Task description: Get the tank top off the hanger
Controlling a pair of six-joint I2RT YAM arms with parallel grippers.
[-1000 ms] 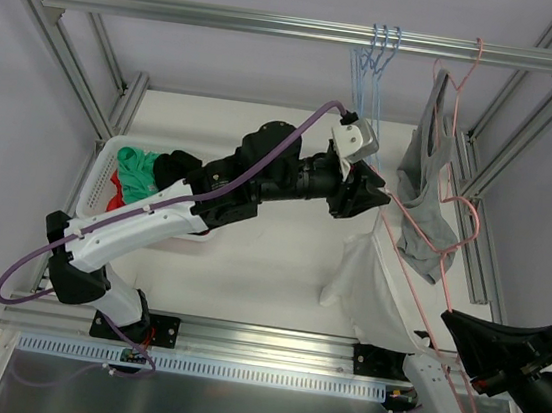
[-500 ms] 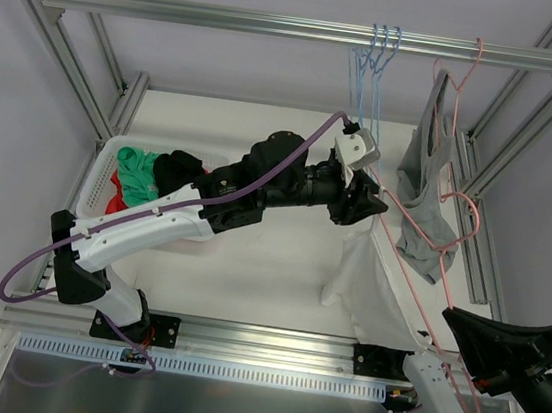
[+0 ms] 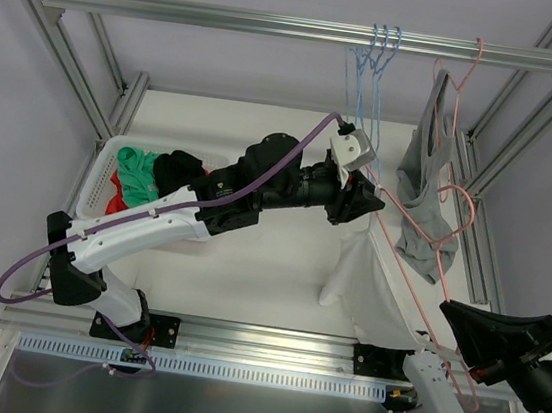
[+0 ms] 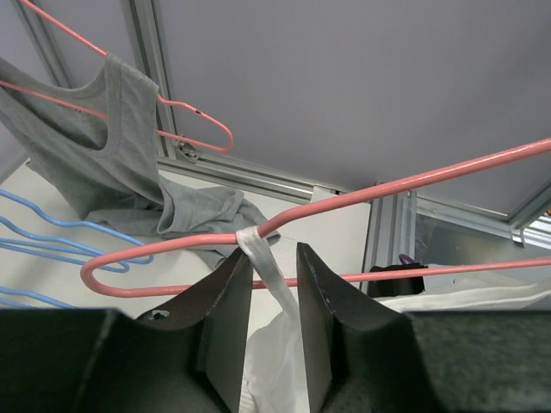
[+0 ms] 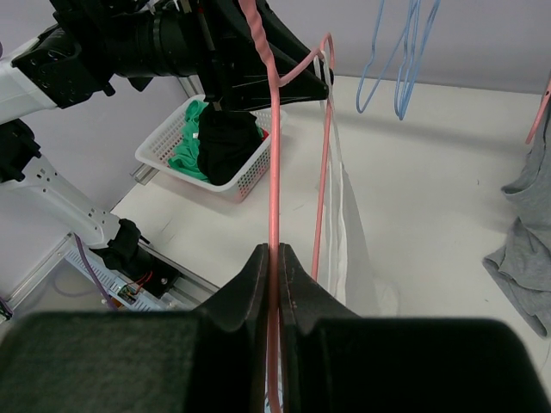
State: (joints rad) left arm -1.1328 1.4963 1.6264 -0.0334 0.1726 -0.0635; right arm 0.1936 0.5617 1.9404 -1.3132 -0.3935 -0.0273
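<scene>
1. The white tank top (image 3: 372,289) hangs on a pink hanger (image 5: 272,155) on the right side of the worktop (image 3: 249,264).
2. The hanger is tilted. One end is near the front edge and its other end is out over the worktop.
3. The bottom of the white tank top hangs down to the worktop.
4. The right gripper (image 5: 274,254) is squeezed tight on the pink wire of the hanger at its front end. It holds the hanger up.
5. The left arm reaches across from the left. The left gripper (image 4: 274,258) is at the other end of the hanger.
6. One strap (image 4: 261,258) of the white tank top is looped over the pink wire there.
7. The strap runs down between the left gripper's two fingers. The fingers are a little apart, one on each side of the strap, and a small gap shows by one finger.
8. A grey tank top (image 3: 423,199) hangs on another pink hanger from the top rail at the back right.
9. Some blue hangers (image 3: 382,40) hang on the same rail, just to the left of it.
10. A white basket (image 3: 95,179) sits on the left of the worktop. It has green, black and red clothes in it.
</scene>
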